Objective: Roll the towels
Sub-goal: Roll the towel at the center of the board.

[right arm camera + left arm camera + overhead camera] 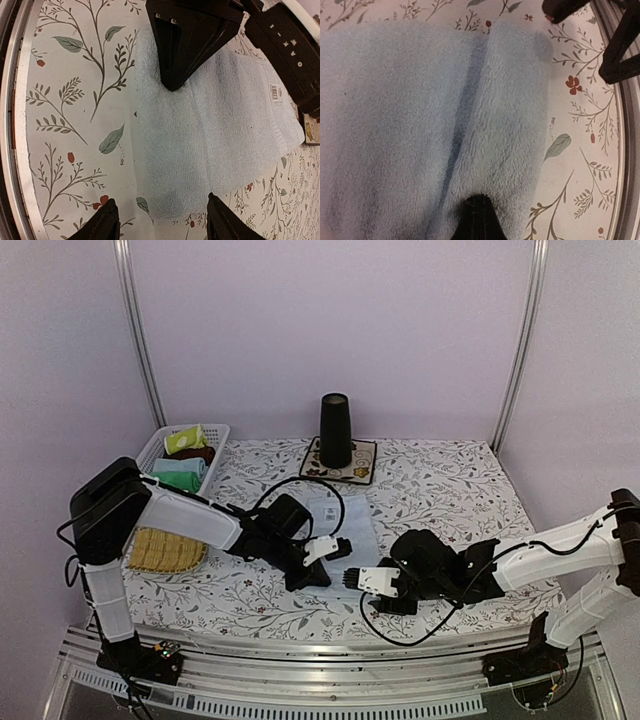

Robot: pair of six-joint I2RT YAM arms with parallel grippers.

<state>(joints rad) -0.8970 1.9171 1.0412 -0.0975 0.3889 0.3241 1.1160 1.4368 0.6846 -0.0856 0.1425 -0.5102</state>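
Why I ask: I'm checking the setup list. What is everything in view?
blue towel: one, light blue, flat at centre
yellow-green towel: one, yellow-green, in basket
cloths: three, green, brown and light blue, in basket
basket: one, white, back left
tray: one, straw yellow, left side
cup: one, black, on mat
mat: one, flowered, dark border, back centre
tablecloth: one, white leaf print, under everything
left gripper: one, black, shut, tip on blue towel
right gripper: one, black, open, by towel's near edge

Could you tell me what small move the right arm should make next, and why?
Probably lower the right gripper and close it on the near edge of the plain light blue cloth towel. Its fingers stand open on either side of that edge, the towel lies unrolled, and the shut left gripper rests on it further along.
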